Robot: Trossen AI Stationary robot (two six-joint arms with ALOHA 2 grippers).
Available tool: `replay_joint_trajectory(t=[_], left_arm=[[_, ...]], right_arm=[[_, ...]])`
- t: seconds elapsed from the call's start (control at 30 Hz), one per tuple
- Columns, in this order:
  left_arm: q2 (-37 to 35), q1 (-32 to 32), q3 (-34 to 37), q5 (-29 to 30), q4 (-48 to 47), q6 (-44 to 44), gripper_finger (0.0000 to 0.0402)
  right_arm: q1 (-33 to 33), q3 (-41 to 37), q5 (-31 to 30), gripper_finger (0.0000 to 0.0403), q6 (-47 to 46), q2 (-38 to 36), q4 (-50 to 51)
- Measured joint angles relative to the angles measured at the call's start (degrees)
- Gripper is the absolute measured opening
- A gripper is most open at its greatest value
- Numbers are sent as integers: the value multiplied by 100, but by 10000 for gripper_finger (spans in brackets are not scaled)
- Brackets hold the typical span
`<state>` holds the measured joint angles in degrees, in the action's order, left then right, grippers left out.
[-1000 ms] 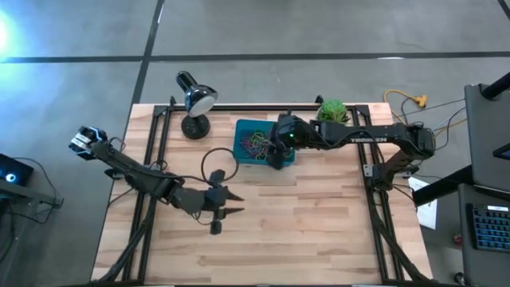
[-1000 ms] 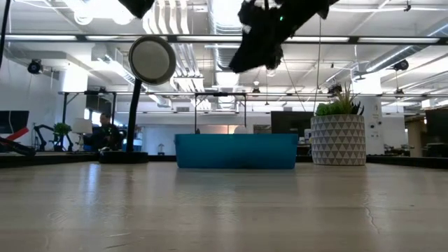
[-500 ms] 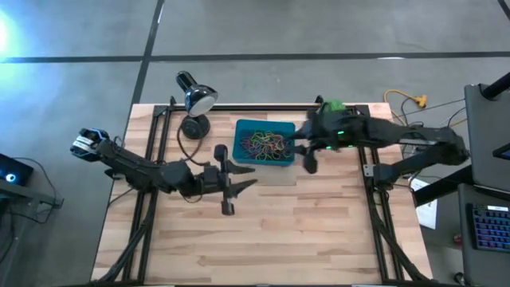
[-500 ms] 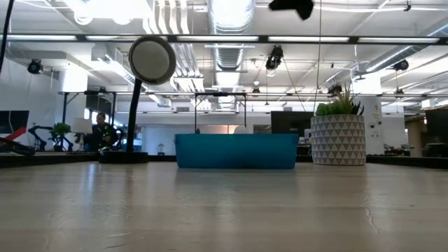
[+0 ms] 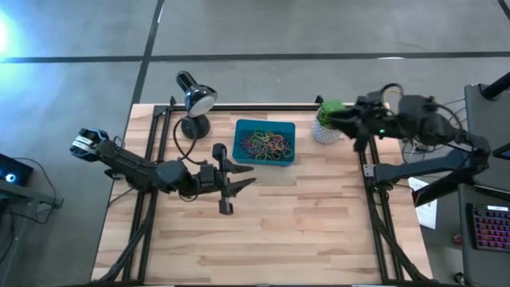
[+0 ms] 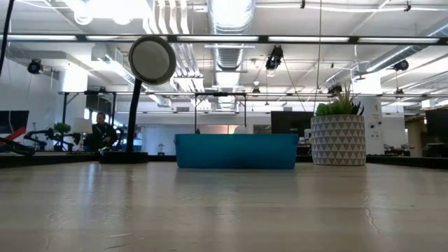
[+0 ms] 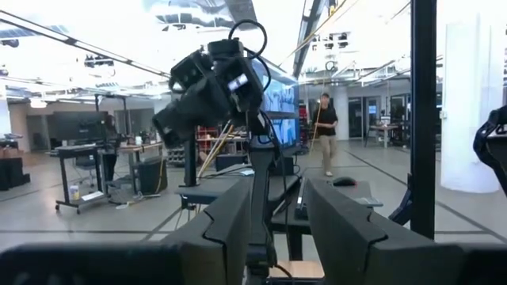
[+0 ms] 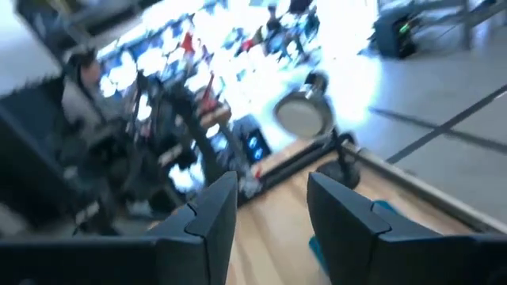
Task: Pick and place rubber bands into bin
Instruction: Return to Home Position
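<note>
Thin, tangled multicoloured rubber bands fill the shallow, round-cornered teal plastic bin. The left gripper, fingers spread, hovers just beside the bin. The right gripper, fingers apart, has swung farther from the bin.

The near half of the counter lies bare, free for passage from either side. Along the far edge the lamp, the bin and the plant pot stand in a row; the left pincer hangs just before the bin's left corner.
</note>
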<state>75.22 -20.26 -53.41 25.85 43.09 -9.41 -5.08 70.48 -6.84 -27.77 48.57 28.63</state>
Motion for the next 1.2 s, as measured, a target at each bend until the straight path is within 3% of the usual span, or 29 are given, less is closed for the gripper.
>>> replay_joint_trajectory(t=[0.2,0.4,0.47,0.6,0.7,0.87,1.2], left_arm=[[-24,-6,0,1,0,0,109],[-24,9,13,1,-5,0,109],[-24,43,23,0,-11,0,109],[-26,44,91,4,-54,-2,109],[-65,54,240,-10,-57,-4,109],[-424,69,704,1,-52,7,109],[-1824,69,1891,1,-50,187,109]], right_arm=[[2,0,-710,146,-120,-468,-5],[7,0,-609,142,-182,-688,-34],[11,0,-132,140,153,-753,-36],[70,0,1498,136,1048,-808,-204],[221,-40,1889,134,1650,-811,-256],[698,-435,1807,136,2336,-892,-318],[1656,-2005,572,134,2781,-1611,-1203]])
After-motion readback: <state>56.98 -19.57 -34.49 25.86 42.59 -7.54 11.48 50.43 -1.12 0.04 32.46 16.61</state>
